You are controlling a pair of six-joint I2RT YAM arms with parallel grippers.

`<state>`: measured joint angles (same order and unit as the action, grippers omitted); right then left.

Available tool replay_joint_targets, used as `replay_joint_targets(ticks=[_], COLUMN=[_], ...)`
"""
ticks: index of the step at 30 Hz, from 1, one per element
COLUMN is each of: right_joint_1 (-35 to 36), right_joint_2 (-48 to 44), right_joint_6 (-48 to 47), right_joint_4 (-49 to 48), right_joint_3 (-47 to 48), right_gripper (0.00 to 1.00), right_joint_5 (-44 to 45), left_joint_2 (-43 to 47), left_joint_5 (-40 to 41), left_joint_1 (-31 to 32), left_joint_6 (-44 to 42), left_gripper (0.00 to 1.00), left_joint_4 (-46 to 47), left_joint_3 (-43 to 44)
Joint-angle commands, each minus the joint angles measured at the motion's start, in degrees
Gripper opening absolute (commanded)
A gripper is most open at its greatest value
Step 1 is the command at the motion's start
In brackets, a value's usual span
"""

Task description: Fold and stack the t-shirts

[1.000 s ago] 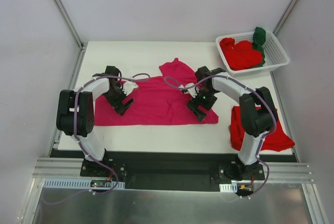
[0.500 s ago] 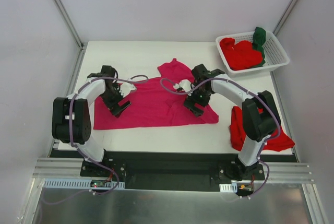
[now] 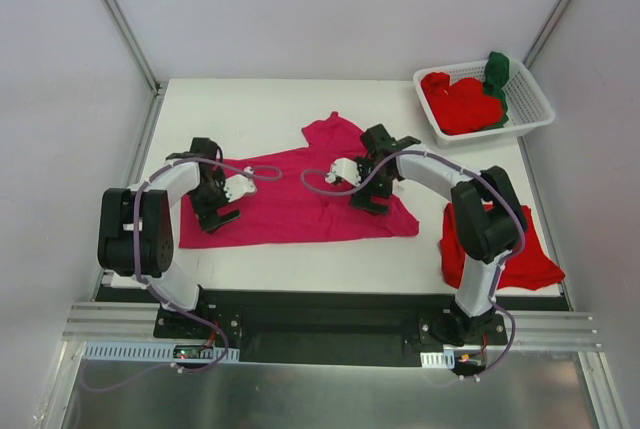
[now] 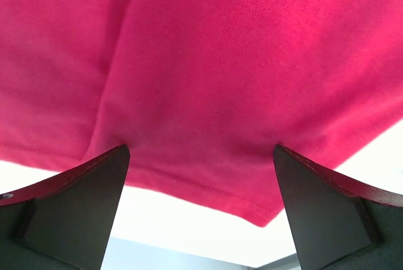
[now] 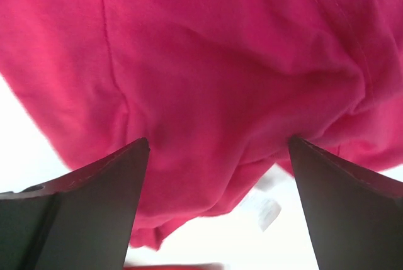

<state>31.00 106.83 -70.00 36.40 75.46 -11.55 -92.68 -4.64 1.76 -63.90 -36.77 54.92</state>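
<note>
Left gripper [image 4: 200,150] and right gripper [image 5: 218,139] are opened wide, nothing gripped, over magenta t-shirt [image 3: 290,199]; only one layer may be pinched, fold skewed.

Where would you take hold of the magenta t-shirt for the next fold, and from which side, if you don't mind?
Probably along its straight near edge, pinched from above at two well-spread points. The magenta t-shirt lies spread out low and wide, so only an edge offers a bite. The left gripper and right gripper hang open over it.
</note>
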Motion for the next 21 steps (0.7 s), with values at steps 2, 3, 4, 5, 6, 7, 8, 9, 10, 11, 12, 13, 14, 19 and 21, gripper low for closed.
replay_joint_targets(ticks=[2,3,4,5,6,7,8,9,10,11,12,13,14,19,21], right_joint_1=[0.7,0.9,0.9,1.1,1.1,1.1,1.3,1.3,1.3,1.3,1.3,1.3,1.3,1.7,1.9], right_joint_2=[2.3,2.5,2.5,2.4,2.3,2.2,2.1,1.8,1.0,0.4,-0.2,-1.1,-1.5,-4.2,-5.6], right_joint_6=[-10.6,-11.2,-12.0,-12.6,-13.7,-14.0,-14.5,-14.8,-14.9,-14.9,-14.2,-13.6,-12.9,-6.1,-3.8], right_joint_4=[-4.8,-5.8,-6.4,-6.9,-7.1,-7.1,-7.2,-7.0,-7.0,-6.7,-5.8,-4.8,-3.6,6.0,10.3], right_joint_3=[-0.5,-1.1,-1.6,-2.2,-3.4,-4.0,-4.9,-6.2,-7.2,-7.9,-8.5,-9.1,-9.2,-8.4,-8.3], right_gripper=[0.96,0.96,0.96,0.96,0.96,0.96,0.96,0.96,0.96,0.96,0.96,0.96,0.96,0.96,0.96], right_joint_5=[1.1,1.9,2.3,2.8,3.1,3.2,3.5,4.0,4.1,4.2,4.5,4.6,4.9,5.6,5.1], left_joint_2=[-2.5,-2.8,-2.9,-3.0,-3.0,-3.0,-2.5,-2.2,-1.8,-0.9,-0.4,0.0,0.8,2.9,3.6], left_joint_5=[2.1,2.0,2.0,2.1,2.3,2.2,2.1,1.7,1.6,1.5,1.1,1.0,0.8,-0.9,-1.4], left_joint_1=[-0.5,-0.5,-0.4,-0.4,-0.4,-0.4,-0.4,-0.4,-0.3,-0.1,0.0,0.1,0.2,1.2,1.9], left_joint_6=[-5.5,-5.7,-6.1,-6.4,-6.7,-7.3,-7.6,-7.9,-8.5,-8.7,-8.8,-9.0,-9.1,-9.8,-10.2], left_gripper=[0.99,0.99,0.99,0.99,0.99,0.99,0.99,0.99,0.99,0.99,0.99,0.99,0.99,0.99,0.99], left_joint_4=[5.6,5.7,6.1,6.3,6.3,6.3,6.4,6.4,6.4,6.3,6.3,6.3,6.2,5.0,4.2], left_joint_3=[-2.0,-2.0,-2.2,-2.4,-2.5,-3.1,-3.3,-3.7,-4.5,-4.8,-5.1,-5.3,-5.3,-5.7,-6.0])
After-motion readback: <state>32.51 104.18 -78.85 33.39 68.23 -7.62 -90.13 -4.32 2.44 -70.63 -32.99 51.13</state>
